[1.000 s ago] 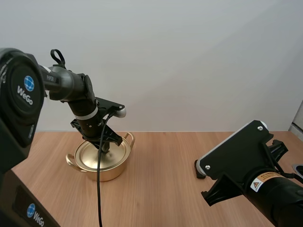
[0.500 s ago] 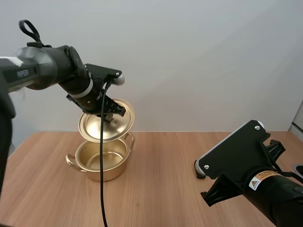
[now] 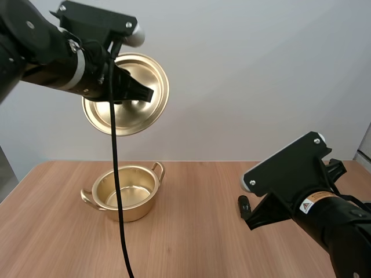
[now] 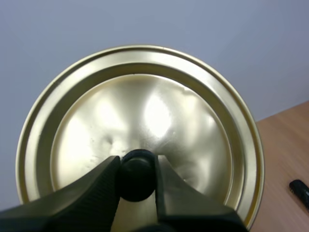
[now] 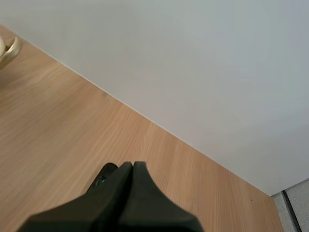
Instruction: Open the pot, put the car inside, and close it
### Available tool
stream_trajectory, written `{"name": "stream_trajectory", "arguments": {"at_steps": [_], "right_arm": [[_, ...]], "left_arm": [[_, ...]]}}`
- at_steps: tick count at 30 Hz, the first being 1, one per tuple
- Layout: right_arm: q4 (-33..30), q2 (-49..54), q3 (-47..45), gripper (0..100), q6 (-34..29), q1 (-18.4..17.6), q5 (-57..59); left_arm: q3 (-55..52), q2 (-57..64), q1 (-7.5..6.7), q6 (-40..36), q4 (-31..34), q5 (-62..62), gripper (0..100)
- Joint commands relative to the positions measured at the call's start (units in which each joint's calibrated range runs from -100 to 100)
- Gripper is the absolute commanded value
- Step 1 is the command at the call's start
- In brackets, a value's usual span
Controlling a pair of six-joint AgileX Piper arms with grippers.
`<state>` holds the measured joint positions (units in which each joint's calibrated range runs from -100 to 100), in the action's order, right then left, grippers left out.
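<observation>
Glossy, gold-coloured metal lid (image 4: 159,106) and pot (image 3: 132,212); smooth, matt wooden table (image 3: 197,243).

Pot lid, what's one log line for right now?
lid: held high by left gripper | pot: open on table | right gripper: shut, empty

labels | r. arm (image 3: 342,231): warning-triangle sticker (image 3: 307,204) | wording too small to read

My left arm is held high, my left tool (image 4: 137,164) pinching the lid (image 4: 145,106) by its knob (image 4: 137,176). My right arm sits low over the bench (image 5: 48,121), with my right tool (image 5: 129,168) pressed together, holding nothing.
</observation>
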<state>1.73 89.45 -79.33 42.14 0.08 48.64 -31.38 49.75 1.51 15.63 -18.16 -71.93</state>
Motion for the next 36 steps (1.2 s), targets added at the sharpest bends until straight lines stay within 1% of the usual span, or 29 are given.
{"name": "stream_trajectory", "arguments": {"at_steps": [1,4,8,11,14,17,20,22,26,28,31,32,33,34,36], "right_arm": [[0.03,-5.58,0.08,0,0.71,0.02,-6.21],[0.03,-12.34,0.08,0,1.43,0.28,-10.66],[0.13,-22.29,0.26,0,-0.53,0.37,-13.76],[0.13,-30.27,2.92,0,-2.16,0.37,-9.84],[0.13,-38.12,8.02,0,-5.71,0.37,-3.16],[0.71,-44.30,12.78,0,-7.77,0.37,3.50],[3.52,-49.32,16.84,0,-7.96,0.37,9.34],[5.21,-51.92,18.72,0,-7.96,0.37,11.22],[4.60,-55.08,19.41,0,-7.11,0.37,11.07],[4.45,-55.71,19.41,18,-7.11,0.37,10.07],[4.45,-56.02,19.48,66,-7.11,0.37,7.40],[4.45,-56.02,19.48,76,-7.24,0.37,6.62],[4.45,-56.02,19.48,83,-7.56,0.37,6.02],[4.45,-56.02,19.48,85,-7.81,0.37,5.59],[4.70,-56.02,19.48,84,-7.91,0.37,4.38]], "left_arm": [[1.30,10.76,0.01,-0.49,0.06,0.49,0],[3.59,12.84,0.01,-0.60,0.06,0.48,0],[7.27,13.75,0.01,-0.83,0.06,1.24,0],[10.50,13.88,0.01,-3.15,0.06,1.83,0],[12.88,13.88,0.01,-3.27,0.31,1.98,0],[14.53,13.88,0.01,-3.27,1.24,1.81,0],[15.63,13.88,0.01,-4.21,2.48,1.81,0],[16.08,13.88,0.01,-4.82,3.59,1.81,0],[16.51,13.88,0.01,-4.82,4.92,3.05,0],[16.51,13.88,0.01,-4.82,4.84,3.09,0],[16.51,13.88,0.01,-4.82,4.84,3.09,0],[16.51,13.88,0.01,-4.82,4.84,3.09,0],[16.51,13.88,0.01,-4.82,4.84,3.09,0],[16.51,13.88,0.01,-4.82,4.84,3.09,0],[16.51,13.88,0.01,-4.82,4.84,3.09,0]]}}
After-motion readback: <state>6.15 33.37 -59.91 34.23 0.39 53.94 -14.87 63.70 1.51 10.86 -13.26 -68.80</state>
